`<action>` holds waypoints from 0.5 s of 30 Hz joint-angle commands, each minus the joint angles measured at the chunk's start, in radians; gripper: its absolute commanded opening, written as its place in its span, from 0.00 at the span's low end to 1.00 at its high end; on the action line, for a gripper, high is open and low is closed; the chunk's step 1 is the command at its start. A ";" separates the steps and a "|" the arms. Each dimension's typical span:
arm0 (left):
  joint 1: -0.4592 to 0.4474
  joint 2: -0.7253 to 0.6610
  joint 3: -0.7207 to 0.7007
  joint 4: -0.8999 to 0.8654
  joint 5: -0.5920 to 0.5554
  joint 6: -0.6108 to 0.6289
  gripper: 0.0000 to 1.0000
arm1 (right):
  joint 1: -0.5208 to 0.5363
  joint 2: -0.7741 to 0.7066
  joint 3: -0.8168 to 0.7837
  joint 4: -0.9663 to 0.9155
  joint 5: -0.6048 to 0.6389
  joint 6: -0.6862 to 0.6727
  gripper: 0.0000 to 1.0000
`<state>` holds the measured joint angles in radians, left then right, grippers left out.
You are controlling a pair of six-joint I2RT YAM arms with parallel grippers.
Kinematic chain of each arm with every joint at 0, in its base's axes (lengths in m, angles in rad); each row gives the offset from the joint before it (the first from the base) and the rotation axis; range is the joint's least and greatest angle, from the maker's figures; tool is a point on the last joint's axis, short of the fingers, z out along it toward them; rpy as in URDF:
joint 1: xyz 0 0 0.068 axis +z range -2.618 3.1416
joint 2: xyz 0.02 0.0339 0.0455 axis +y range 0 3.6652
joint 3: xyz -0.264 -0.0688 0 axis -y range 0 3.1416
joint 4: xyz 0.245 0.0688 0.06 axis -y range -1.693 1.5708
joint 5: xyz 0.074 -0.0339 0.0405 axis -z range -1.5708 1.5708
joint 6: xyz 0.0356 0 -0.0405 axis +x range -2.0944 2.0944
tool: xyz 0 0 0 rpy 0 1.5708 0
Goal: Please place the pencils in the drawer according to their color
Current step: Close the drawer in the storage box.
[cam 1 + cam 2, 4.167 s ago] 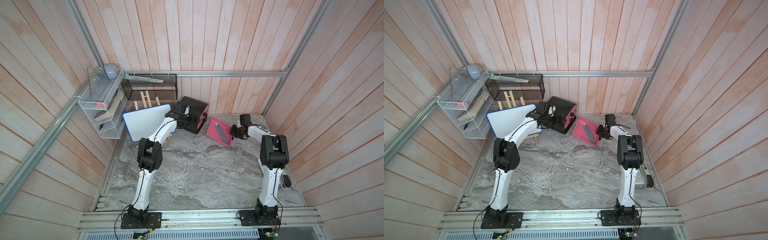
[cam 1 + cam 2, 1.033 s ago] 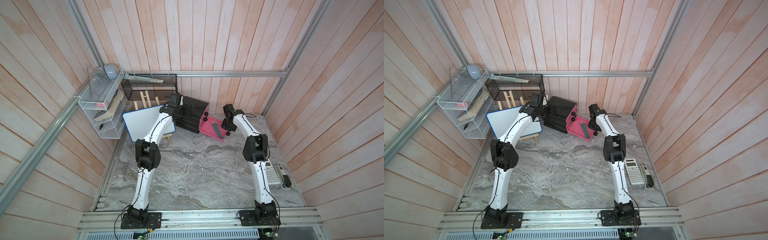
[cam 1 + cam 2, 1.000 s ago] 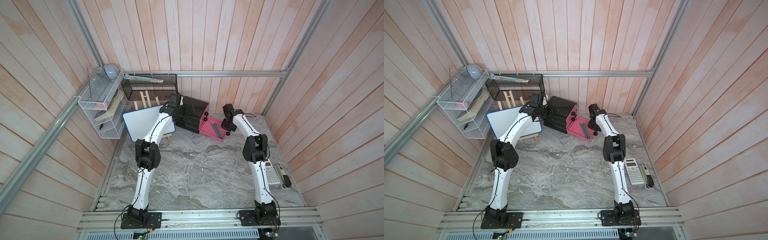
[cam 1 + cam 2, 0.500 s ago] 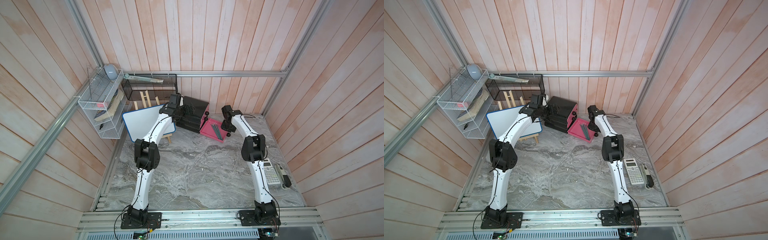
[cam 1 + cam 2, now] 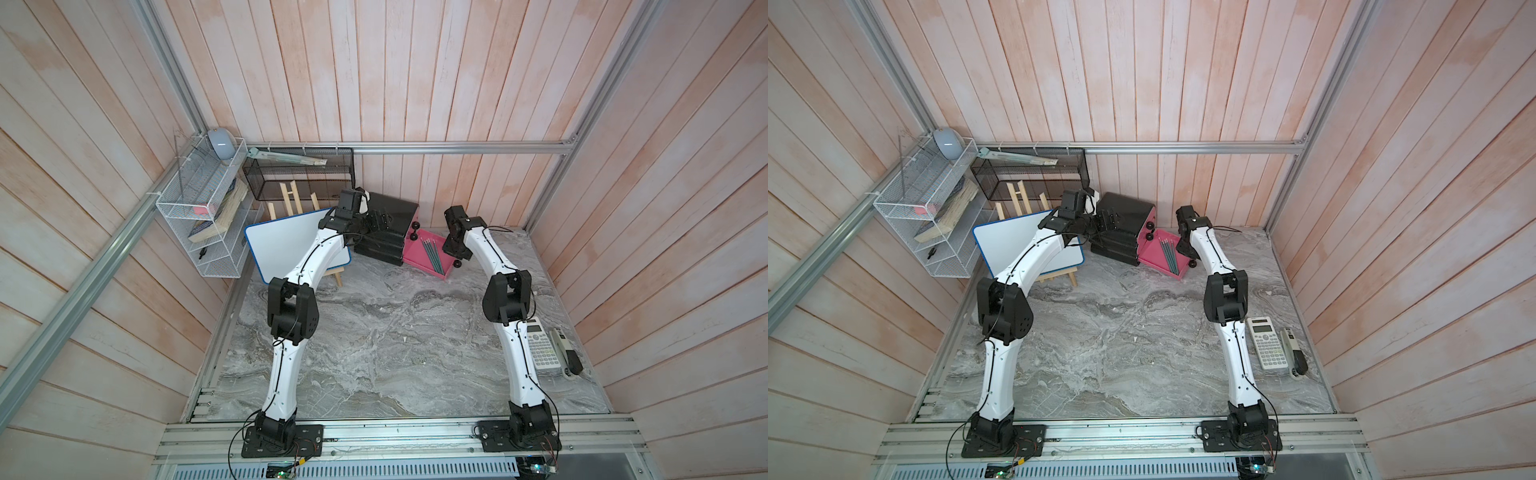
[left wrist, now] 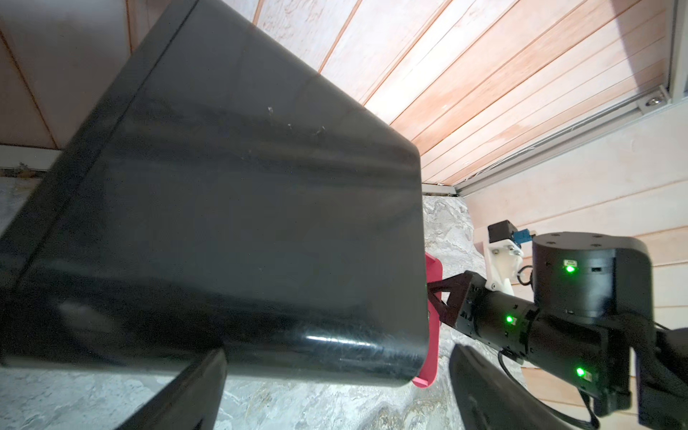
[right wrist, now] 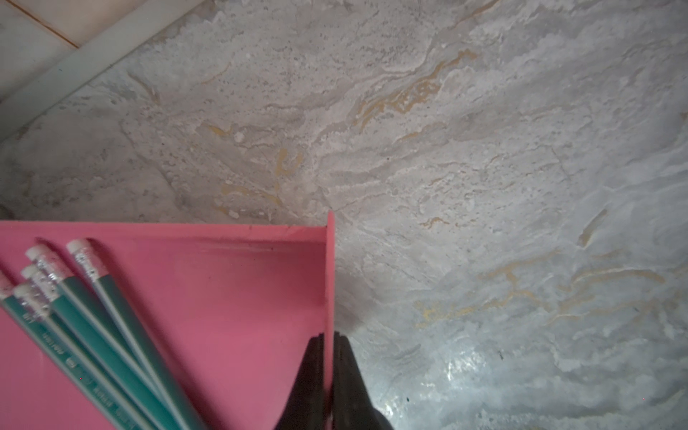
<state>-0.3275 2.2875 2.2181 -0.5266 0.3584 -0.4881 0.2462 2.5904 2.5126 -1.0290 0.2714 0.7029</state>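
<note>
A: Why pinched onto the side wall of the pink drawer tray [image 7: 242, 316] with the right gripper [image 7: 329, 340], low in the middle of the right wrist frame?

B: For steering, most likely. Good for nudging the tray into the black cabinet [image 5: 395, 212], upper centre in both top views. Sticking out from the cabinet's front; whether seated in a slot, hard to say.

A: And the teal pencils [image 7: 111, 335]?

B: Lying loose inside the tray, lower left of that wrist frame. No black or yellow ones visible.

A: Why parked at the cabinet with the left gripper [image 6: 335, 357]?

B: Bracing against a shove, at a guess. With fingers [image 6: 186, 394] spread wide at the left wrist frame's bottom edge; whether touching, impossible to tell.
</note>
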 commanded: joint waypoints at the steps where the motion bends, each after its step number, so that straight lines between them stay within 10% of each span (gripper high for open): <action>1: -0.008 0.032 -0.065 0.001 0.031 0.017 1.00 | 0.015 0.027 0.035 0.028 -0.030 -0.021 0.00; 15: -0.008 0.035 -0.072 0.005 0.057 0.016 0.99 | 0.048 0.034 0.028 0.000 -0.071 -0.237 0.00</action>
<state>-0.3302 2.2898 2.1544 -0.5507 0.3965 -0.4892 0.2611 2.6137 2.5145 -0.9882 0.2539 0.5812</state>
